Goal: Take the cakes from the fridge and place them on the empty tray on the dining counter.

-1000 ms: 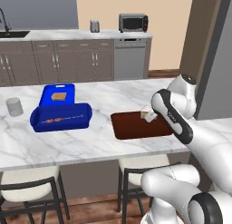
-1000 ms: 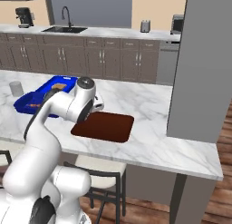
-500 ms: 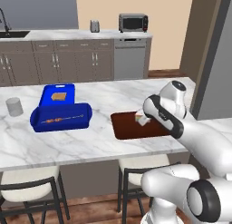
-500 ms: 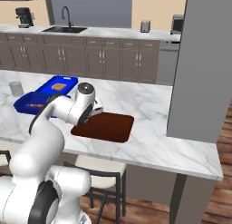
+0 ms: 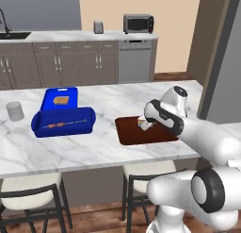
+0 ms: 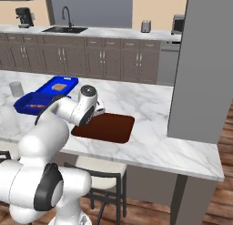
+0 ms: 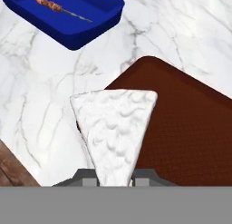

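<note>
The hand point(image 5: 145, 124) is clamped on 1 cake slice point(image 7: 115, 128), which the hand view shows as a white-frosted wedge rising from between the finger tips, its broad end up and its narrow end down at the grip. It hangs over the near left part of the dark brown tray point(image 7: 181, 128), partly above the tray's rim and partly above the bare marble of the tabletop point(image 7: 41, 114). From the left base view the slice point(image 5: 142, 123) shows as a small pale piece at the end of the arm, just over the tray point(image 5: 136, 135); from the right base view the tray point(image 6: 109, 128) lies beside the arm's wrist and looks bare. The blue container point(image 5: 63, 121) with a skewer in it sits well apart to the left, and a small grey cup point(image 5: 15, 111) stands further left. The step in hand looks to be setting this slice down. To do it well, I would carry the wedge further over the brown surface so that all of it clears the rim, then lower it until its underside rests flat before the fingers part; releasing from a height risks the slice toppling onto its side. Placing it toward 1 half of the tray would leave room for the 2nd slice.
</note>
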Controlling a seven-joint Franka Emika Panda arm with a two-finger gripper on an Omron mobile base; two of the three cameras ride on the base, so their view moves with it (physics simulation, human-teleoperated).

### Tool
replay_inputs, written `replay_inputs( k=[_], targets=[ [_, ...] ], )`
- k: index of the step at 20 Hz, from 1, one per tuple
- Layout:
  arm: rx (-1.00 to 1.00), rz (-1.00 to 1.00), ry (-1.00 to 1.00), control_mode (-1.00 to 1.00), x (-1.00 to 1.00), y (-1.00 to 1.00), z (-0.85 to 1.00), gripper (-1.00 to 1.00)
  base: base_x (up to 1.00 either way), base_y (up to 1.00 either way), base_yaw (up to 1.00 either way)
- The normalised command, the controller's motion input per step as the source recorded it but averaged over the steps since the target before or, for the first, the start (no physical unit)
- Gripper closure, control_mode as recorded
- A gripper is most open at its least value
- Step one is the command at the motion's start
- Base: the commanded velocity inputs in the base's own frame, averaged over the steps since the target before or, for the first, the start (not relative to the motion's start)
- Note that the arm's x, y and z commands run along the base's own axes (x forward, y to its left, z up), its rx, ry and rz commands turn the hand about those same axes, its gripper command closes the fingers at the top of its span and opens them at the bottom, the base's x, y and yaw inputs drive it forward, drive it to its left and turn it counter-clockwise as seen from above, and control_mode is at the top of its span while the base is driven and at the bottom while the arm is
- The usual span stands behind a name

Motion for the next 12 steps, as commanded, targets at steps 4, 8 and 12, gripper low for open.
replay_inputs(
  k=[4,8,12],
  targets=[
    [0.00,0.00,0.00,-1.00,0.31,0.00,-0.17,1.00,0.00,0.00,0.00],
    [0.00,0.00,0.00,-1.00,0.31,0.00,-0.26,1.00,0.00,0.00,0.00],
    [0.00,0.00,0.00,-1.00,0.24,0.00,-0.30,1.00,0.00,0.00,0.00]
  ],
)
